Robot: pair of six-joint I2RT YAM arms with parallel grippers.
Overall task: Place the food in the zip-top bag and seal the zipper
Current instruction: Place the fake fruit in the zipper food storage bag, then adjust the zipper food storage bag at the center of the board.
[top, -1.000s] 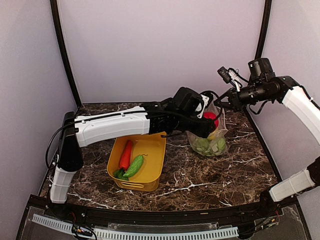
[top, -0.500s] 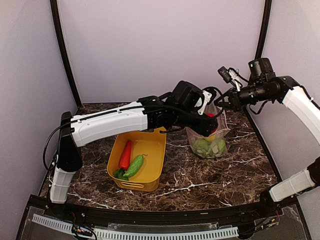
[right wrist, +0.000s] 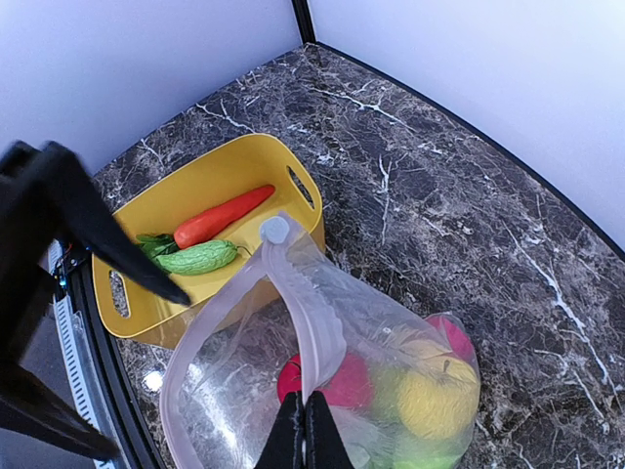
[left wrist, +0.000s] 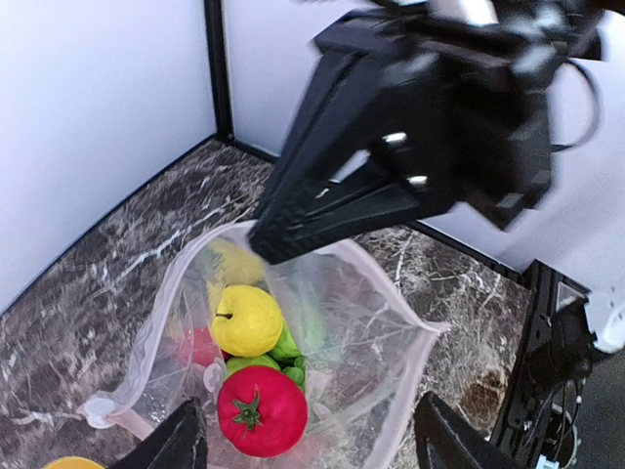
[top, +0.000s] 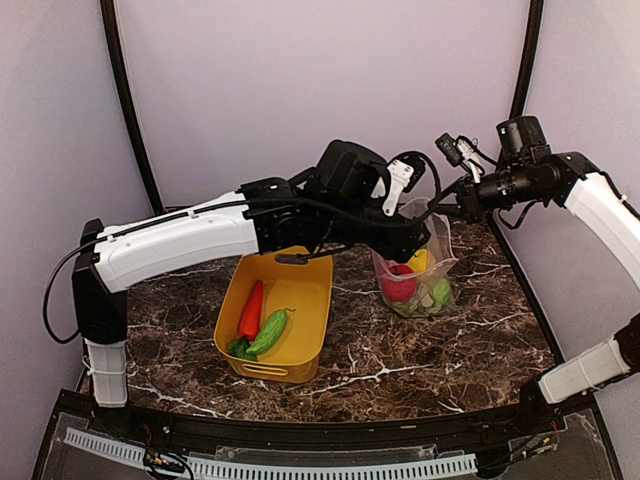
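Zip-top bag [left wrist: 376,327] stands on the marble table [top: 400,360], back right, just right of the yellow tub [top: 300,360]. Its mouth is open and faces up. The zipper [right wrist: 312,318] is unsealed, a pale pinkish strip running round the rim.

Inside the bag are a yellow lemon [left wrist: 246,319], a red fruit [left wrist: 261,410] with a green stem star, and green pieces [left wrist: 285,350] between them. More red shows low at the far side (shape not clear through the plastic).

The right gripper [right wrist: 305,418] has its fingertips pressed together on the zipper at one side of the mouth, holding that edge up. The rest of the rim sags in a loop.

The left gripper [left wrist: 311,420] hangs above the open mouth. Its two fingers [left wrist: 181,442] are spread wide with nothing between them, and they do not touch the bag. In the top view the left arm [top: 180,245] reaches across over the tub to the bag.

In the tub lie the carrot [right wrist: 223,216] and the cucumber [right wrist: 198,257], side by side and touching or nearly so (can't tell). The carrot is nearer the tub's far wall in the right wrist view.
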